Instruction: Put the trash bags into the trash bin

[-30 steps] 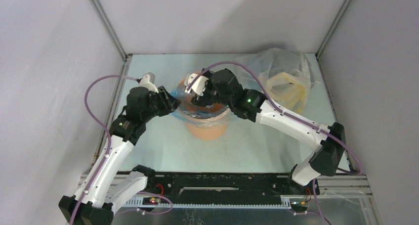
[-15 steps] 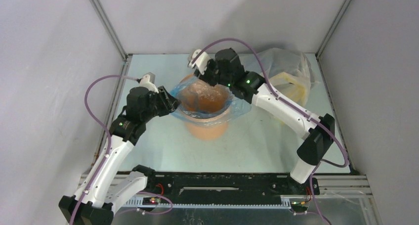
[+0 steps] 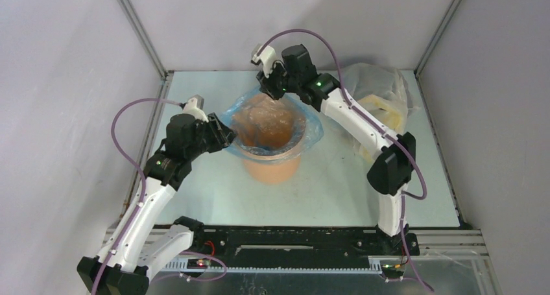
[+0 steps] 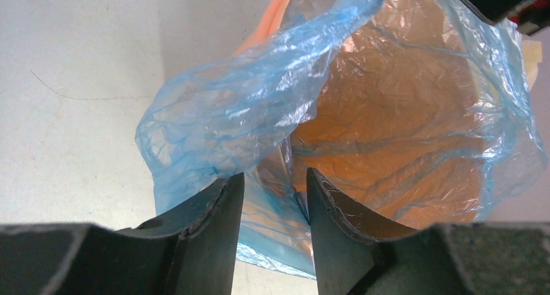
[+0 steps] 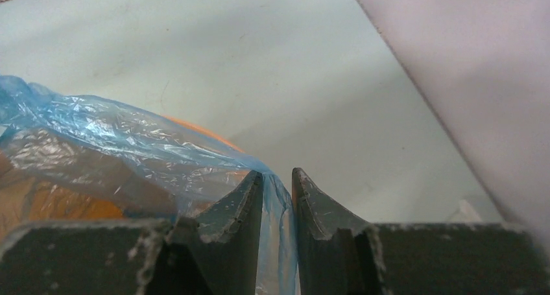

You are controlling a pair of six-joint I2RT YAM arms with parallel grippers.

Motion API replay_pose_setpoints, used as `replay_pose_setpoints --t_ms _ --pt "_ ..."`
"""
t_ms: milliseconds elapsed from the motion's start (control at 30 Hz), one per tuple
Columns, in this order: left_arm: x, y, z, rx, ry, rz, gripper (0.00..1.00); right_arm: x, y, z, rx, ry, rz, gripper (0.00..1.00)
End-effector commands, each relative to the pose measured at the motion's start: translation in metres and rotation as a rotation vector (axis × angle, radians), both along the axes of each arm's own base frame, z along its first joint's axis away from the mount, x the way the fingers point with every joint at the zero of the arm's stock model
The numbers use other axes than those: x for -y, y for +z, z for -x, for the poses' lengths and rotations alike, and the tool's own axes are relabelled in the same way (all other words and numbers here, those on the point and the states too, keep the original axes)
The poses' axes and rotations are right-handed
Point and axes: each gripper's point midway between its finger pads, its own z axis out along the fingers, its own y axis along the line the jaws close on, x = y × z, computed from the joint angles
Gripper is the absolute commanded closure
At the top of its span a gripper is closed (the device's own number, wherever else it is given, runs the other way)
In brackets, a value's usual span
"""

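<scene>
The orange trash bin [image 3: 271, 167] stands mid-table. The light-blue trash bag [image 3: 312, 130] lines it, its edge draped over the rim. My left gripper [image 3: 230, 138] is at the bin's left rim. In the left wrist view its jaws [image 4: 275, 178] stand apart, astride the rim, with bag film [image 4: 214, 107] lying between them. My right gripper [image 3: 264, 87] is just past the far rim. In the right wrist view it [image 5: 277, 175] is shut on a strip of the bag's edge [image 5: 130, 139], with the bin's orange rim [image 5: 201, 131] showing behind the film.
A large clear plastic sack [image 3: 382, 107] with pale yellow contents lies at the back right, beside the right arm. Grey enclosure walls [image 3: 78, 81] stand close on both sides and behind. The black rail [image 3: 292, 240] runs along the near edge.
My right gripper has moved from over the bin back to beyond the far rim, pulling the bag's edge with it. The bag's mouth now lies wider open. The left arm has not moved.
</scene>
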Motion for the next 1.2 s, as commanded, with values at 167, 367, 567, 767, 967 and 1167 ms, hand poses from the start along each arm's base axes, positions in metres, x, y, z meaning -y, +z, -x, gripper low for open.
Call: replay_pose_setpoints --t_ms 167,367,567,767,967,1167 --pt "0.0 0.004 0.004 0.02 -0.024 -0.01 0.53 0.002 -0.004 -0.035 -0.19 -0.046 -0.113 0.73" --pt "-0.001 0.003 0.005 0.02 -0.026 -0.011 0.53 0.011 -0.018 -0.048 -0.313 -0.055 -0.168 0.76" --pt "0.001 -0.001 0.003 0.014 -0.03 -0.011 0.53 0.019 -0.046 -0.05 -0.426 -0.045 -0.167 0.74" --pt "0.001 -0.003 0.003 0.011 -0.031 -0.007 0.53 0.025 -0.069 -0.05 -0.543 -0.033 -0.184 0.71" --pt "0.002 0.001 0.003 0.018 -0.033 -0.001 0.5 0.033 -0.082 -0.053 -0.601 -0.041 -0.188 0.65" --pt "-0.001 0.024 0.005 0.054 -0.061 0.055 0.39 0.045 -0.035 -0.052 -0.54 -0.05 -0.237 0.51"
